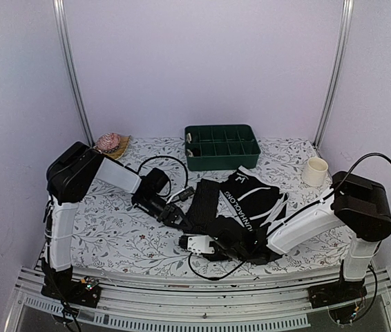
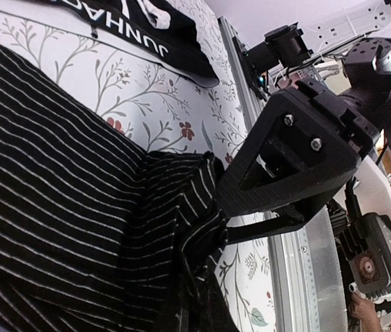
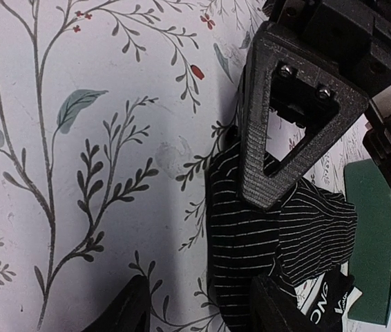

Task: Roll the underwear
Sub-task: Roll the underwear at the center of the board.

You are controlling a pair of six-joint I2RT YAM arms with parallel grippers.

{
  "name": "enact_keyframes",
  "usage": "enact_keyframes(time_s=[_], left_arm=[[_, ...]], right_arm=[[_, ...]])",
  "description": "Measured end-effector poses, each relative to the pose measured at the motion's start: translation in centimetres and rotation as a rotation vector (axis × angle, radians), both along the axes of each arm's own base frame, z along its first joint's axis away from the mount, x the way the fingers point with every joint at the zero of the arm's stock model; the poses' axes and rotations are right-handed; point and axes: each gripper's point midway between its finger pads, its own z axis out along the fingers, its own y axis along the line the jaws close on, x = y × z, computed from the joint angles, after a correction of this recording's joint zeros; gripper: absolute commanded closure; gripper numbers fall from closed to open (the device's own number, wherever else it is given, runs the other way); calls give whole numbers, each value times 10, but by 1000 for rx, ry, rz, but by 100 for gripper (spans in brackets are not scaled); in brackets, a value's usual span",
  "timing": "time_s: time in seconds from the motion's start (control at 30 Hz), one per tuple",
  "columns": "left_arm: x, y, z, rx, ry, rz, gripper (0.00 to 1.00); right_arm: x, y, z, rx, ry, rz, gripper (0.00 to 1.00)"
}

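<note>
The pinstriped underwear (image 1: 206, 202) lies on the flowered bench (image 1: 112, 228), on the near side of the green tray (image 1: 223, 164) and below its left half. The lettered underwear (image 1: 252, 197) lies beside it, below the tray's right half. The left end effector (image 1: 182, 218) is closed, pinching a bunched fold of the pinstriped fabric (clearest from the right wrist). The right end effector (image 3: 201, 283), farther from the tray, stands open, with its fingers apart around that fabric's edge.

lit: bright, diffuse overhead | shadows: soft | left wrist: bg overexposed | right wrist: nearest parts blurry
</note>
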Motion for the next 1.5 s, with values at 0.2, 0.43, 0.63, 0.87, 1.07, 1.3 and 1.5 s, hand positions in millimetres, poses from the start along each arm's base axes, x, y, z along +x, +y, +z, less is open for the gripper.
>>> enact_keyframes(time_s=[0.2, 0.43, 0.63, 0.87, 1.07, 1.3, 1.5], left_arm=[[2, -1, 0, 17, 39, 9, 100], [9, -4, -1, 37, 63, 24, 100], [12, -6, -2, 49, 68, 32, 100], [16, -8, -3, 55, 66, 36, 100], [18, -9, -3, 58, 59, 38, 95], [20, -8, -7, 65, 17, 34, 66], [16, -3, 5, 48, -42, 28, 27]], right_arm=[[3, 1, 0, -5, -17, 3, 49], [9, 7, 1, 3, -33, -7, 49], [20, 5, 0, 7, -36, -31, 50], [33, 4, -1, 10, -25, -65, 54], [42, 5, -4, 11, 10, -94, 70], [43, 7, -13, 3, 86, -105, 94], [42, 11, -14, 16, 163, -116, 96]])
